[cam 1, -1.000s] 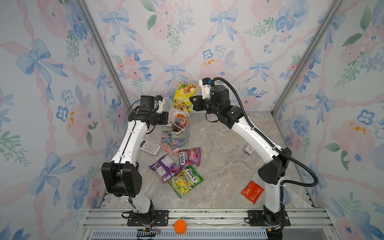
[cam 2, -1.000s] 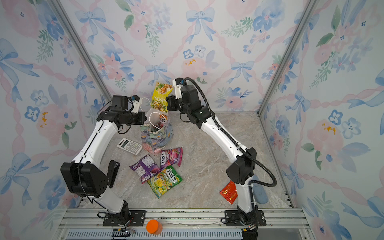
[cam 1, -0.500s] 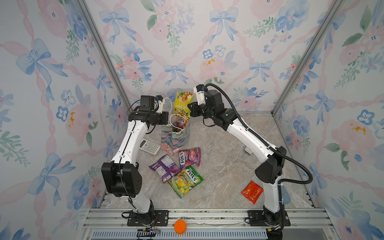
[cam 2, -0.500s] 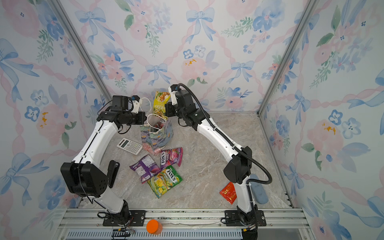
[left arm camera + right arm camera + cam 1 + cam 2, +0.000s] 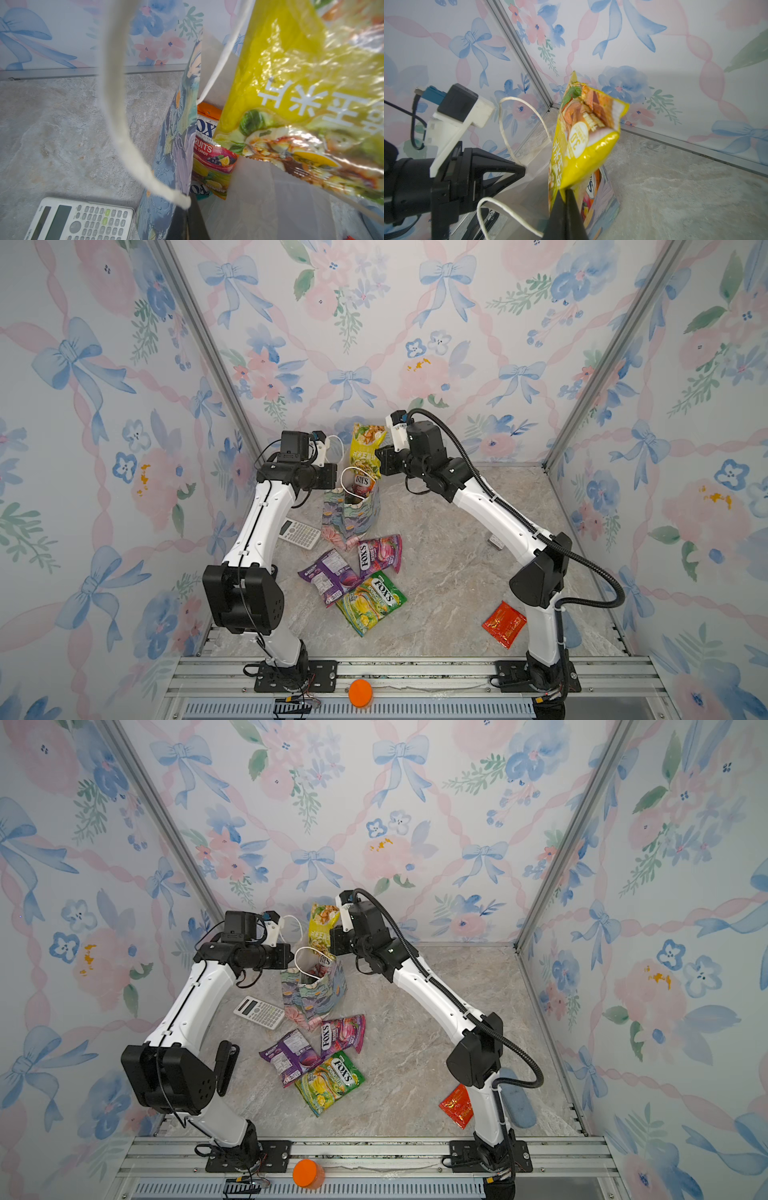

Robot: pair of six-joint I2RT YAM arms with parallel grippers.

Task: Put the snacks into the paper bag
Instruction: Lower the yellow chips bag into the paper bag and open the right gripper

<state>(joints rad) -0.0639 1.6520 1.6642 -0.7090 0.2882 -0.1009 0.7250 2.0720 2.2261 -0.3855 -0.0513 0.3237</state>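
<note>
- The right jaws are clamped shut on one edge of the yellow packet (image 5: 365,445). It hangs tilted over the mouth of the paper bag (image 5: 351,518), lower end just above the rim, not yet inside.
- The left jaws are shut too, pinching the bag's rim beside a white cord handle (image 5: 116,104) and holding the mouth apart.
- Likely trouble: the mouth looks narrow for so broad a packet, so a corner may catch on the rim or on the second handle (image 5: 223,56) looping close by.
- A snagged packet pushed down could crumple or tip the light bag, which is held on one side only.
- Released too high, the glossy packet may slide off and drop behind the bag.
- Inside the bag: an orange FOX'S packet (image 5: 208,133) stands on end against the pinched wall, with a teal edge showing beneath. What lies deeper I cannot tell.
- On the counter (image 5: 436,572): the purple packet (image 5: 328,576), pink packet (image 5: 380,553) and green-yellow packet (image 5: 372,601) lie touching or overlapping just in front of the bag. The red sachet (image 5: 504,623) lies well apart near the right arm's base, and a calculator (image 5: 299,534) sits beside the bag.
</note>
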